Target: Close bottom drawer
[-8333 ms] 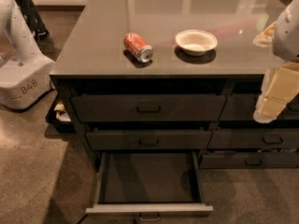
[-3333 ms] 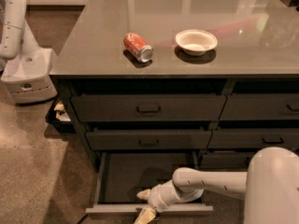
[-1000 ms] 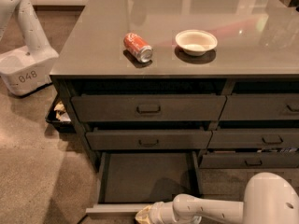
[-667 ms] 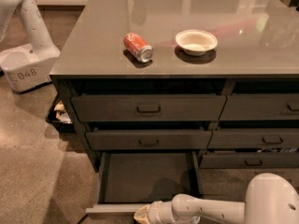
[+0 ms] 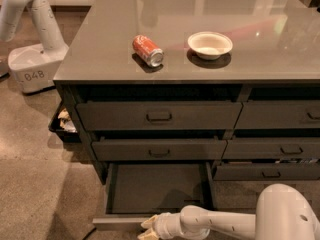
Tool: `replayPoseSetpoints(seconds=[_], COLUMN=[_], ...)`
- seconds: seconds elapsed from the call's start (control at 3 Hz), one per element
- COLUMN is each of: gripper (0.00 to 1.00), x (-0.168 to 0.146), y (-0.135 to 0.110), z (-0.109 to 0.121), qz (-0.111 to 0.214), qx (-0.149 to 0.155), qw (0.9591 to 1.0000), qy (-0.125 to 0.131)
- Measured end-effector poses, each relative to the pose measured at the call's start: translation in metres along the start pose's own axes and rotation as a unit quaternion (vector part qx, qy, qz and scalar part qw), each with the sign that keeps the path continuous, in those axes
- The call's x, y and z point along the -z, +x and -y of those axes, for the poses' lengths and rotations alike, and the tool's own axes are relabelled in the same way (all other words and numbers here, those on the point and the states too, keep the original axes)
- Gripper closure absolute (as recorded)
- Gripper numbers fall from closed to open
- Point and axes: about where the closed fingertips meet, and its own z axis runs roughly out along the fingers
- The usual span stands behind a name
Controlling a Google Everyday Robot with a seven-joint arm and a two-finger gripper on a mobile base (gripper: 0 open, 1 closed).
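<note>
Camera view: gripper (image 5: 147,227) at bottom drawer (image 5: 155,188) front edge, grip unclear; robot base (image 5: 31,75) marked "048".

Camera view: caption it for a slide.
Gripper at the front edge of the open bottom drawer; can and bowl on the counter.

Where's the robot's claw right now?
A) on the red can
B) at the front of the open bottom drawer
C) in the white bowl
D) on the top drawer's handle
B: the claw is at the front panel of the open bottom drawer, below the can and bowl.
</note>
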Motion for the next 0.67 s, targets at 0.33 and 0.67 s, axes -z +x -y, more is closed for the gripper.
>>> replayPoseSetpoints(seconds=[0.33,0.67], gripper=[0.0,0.0], x=[-0.0042,-0.0054], y=[-0.0009,-0.0072], z=[0.0036,0.0076], qz=[0.003,0.011], qx=[0.0,0.006], qw=[1.0,0.9999], qy=[0.004,0.011])
